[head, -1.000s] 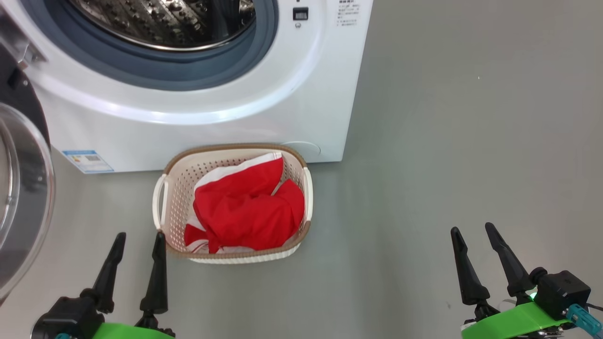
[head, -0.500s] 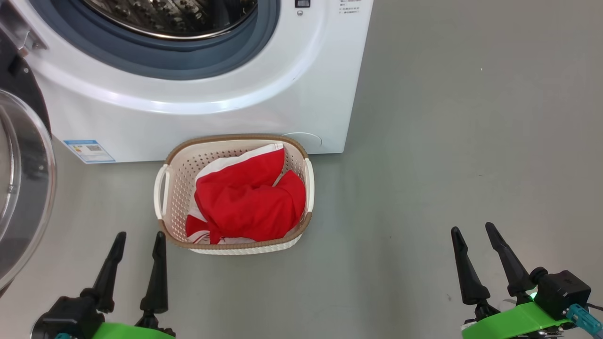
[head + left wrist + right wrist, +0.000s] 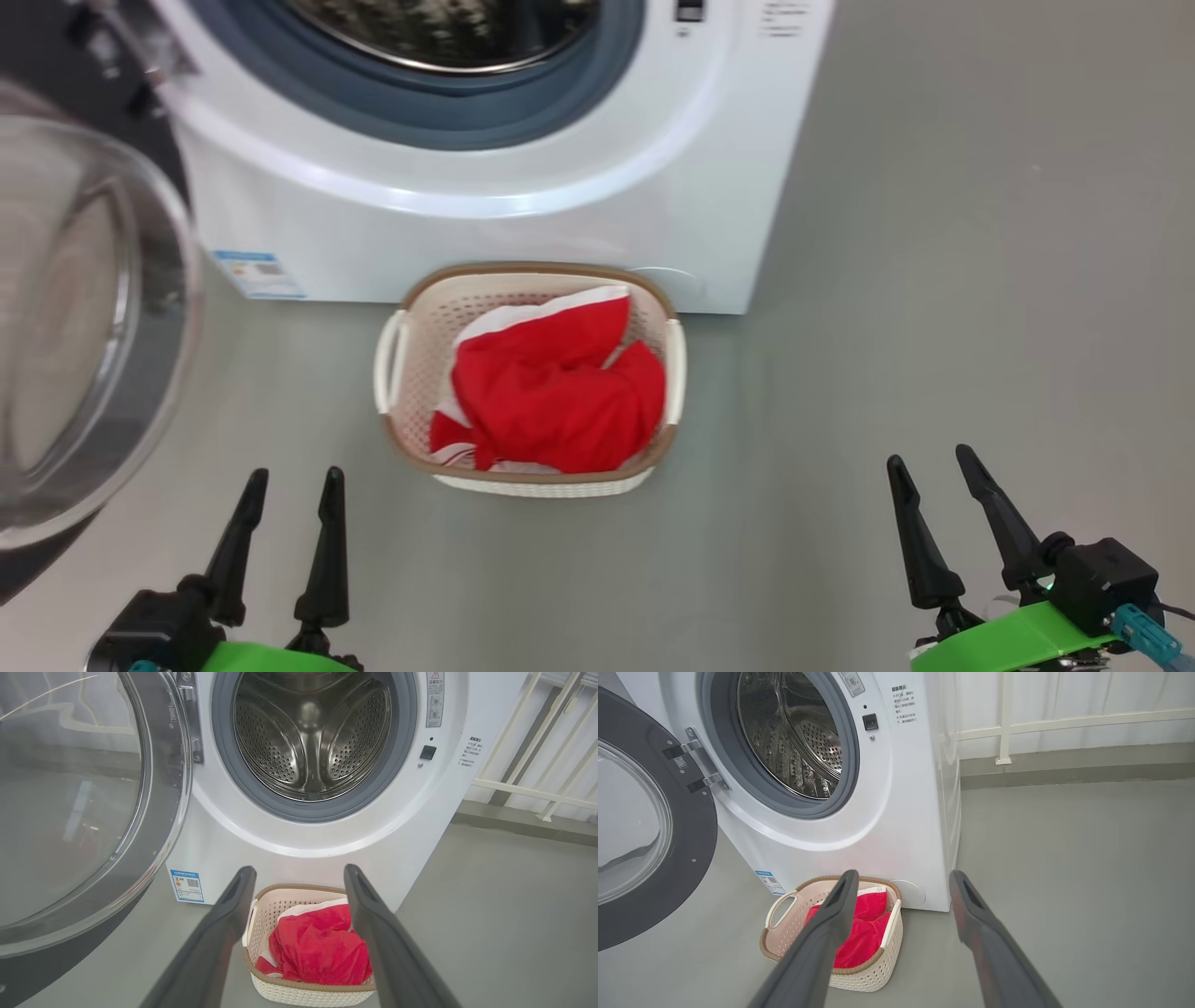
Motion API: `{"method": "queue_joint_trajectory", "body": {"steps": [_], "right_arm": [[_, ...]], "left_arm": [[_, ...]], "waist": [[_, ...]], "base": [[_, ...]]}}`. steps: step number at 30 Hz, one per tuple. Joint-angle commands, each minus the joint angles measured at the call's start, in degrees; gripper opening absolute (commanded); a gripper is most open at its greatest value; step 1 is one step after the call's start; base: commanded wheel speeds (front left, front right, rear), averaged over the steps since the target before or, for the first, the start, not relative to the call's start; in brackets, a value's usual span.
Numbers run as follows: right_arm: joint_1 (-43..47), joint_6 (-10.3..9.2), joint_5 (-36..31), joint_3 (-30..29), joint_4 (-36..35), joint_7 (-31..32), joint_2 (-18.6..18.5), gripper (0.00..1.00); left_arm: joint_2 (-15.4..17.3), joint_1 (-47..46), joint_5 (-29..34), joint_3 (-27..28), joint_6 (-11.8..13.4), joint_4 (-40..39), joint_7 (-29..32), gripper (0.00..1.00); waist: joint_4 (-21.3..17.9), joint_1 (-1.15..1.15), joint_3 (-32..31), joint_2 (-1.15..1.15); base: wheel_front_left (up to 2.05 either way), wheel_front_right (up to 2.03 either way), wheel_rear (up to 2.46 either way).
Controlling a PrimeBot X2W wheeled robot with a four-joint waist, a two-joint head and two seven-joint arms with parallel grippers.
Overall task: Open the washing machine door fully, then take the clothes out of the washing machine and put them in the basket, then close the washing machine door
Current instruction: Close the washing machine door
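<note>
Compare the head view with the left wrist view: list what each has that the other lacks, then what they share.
Head view adds: the right gripper, open, above grey floor. Left wrist view adds: the back of the studded steel drum, no clothes visible inside, and a white railing. Both: the white front-loading washing machine, its black-rimmed glass door swung open, the cream perforated basket holding the bright red clothes, and the open left gripper.
</note>
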Motion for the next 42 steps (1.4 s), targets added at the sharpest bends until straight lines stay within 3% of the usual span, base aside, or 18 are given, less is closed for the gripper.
{"method": "queue_joint_trajectory", "body": {"steps": [1, 22, 42], "right_arm": [[-0.83, 0.42, -0.39, 1.56, -1.02, -0.36, -0.46, 1.0], [1.41, 0.42, -1.61, 2.88, 0.8, -0.36, -2.7, 1.0], [-6.04, 0.42, 1.15, 13.61, 5.82, -0.36, -5.48, 1.0]], "left_arm": [[0.41, -1.45, -0.41, 1.64, -0.31, -0.87, -0.3, 1.0], [0.13, 1.92, -7.6, -2.71, 0.48, 2.24, -0.3, 1.0], [0.13, 7.07, -13.07, -0.14, 4.73, -2.41, -0.3, 1.0]], "waist": [[2.98, 0.0, -0.46, 0.0], [25.75, 0.0, -4.66, 0.0], [27.95, 0.0, -3.75, 0.0]], "base": [[0.0, 0.0, 0.0], [0.0, 0.0, 0.0], [-0.01, -0.01, -0.01]]}}
